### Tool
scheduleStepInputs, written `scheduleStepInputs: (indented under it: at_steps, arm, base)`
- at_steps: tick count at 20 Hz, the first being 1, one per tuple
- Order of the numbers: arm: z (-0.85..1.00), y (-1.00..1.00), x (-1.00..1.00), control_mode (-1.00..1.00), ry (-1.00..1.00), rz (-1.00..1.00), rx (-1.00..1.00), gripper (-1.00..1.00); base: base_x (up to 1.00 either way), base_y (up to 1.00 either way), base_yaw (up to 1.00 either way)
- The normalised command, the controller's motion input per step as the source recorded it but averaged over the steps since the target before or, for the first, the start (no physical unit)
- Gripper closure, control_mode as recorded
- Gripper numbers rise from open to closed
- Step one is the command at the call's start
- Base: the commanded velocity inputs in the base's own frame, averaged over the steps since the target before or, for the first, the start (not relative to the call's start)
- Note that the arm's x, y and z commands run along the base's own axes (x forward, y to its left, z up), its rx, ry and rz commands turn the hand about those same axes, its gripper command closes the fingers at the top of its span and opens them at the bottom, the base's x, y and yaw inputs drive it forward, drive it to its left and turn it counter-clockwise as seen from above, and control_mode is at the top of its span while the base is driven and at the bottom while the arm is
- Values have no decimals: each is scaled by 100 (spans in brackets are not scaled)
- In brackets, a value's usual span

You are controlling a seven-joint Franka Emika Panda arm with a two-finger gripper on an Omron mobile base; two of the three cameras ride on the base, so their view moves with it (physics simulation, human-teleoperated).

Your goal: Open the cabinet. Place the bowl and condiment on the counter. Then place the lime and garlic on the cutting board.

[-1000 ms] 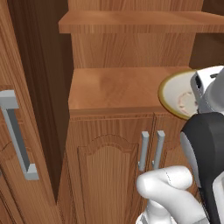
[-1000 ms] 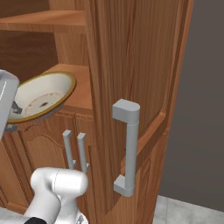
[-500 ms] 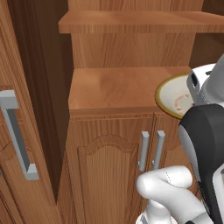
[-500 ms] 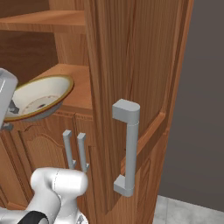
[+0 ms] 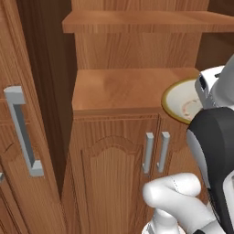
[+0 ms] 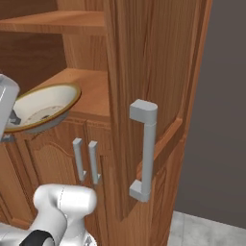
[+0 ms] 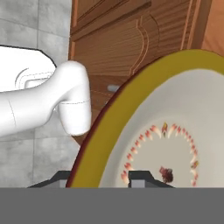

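Item: bowl (image 6: 41, 106), cream with a yellow rim and a small red pattern inside. Location: at the front edge of the cabinet (image 5: 123, 87) ledge, overhanging the arched lower doors (image 5: 114, 178), tilted toward us. In the hand view one finger sits inside the bowl and one outside, so we record the jaws as clamped on its rim.

Step in hand: ledge open, the cabinet doors shut; we are drawing the bowl out, bound for the worktop.

Next move calls for: clearing the ledge, keeping the bowl level, then turning away to the marble slab.

Change noted: against the earlier frames the bowl sits slightly further out over the ledge front.
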Motion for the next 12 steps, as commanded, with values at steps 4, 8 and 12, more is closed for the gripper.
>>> scheduleStepInputs:
  at_steps: [4, 8, 12]
  arm:
    - [0, 0, 0, 100, 0, 0, 0, 100]
    - [0, 0, 0, 100, 0, 0, 0, 100]
    - [0, 0, 0, 100, 0, 0, 0, 100]
  base:
    - [-64, 0, 0]
    - [-24, 0, 3]
    - [-29, -1, 33]
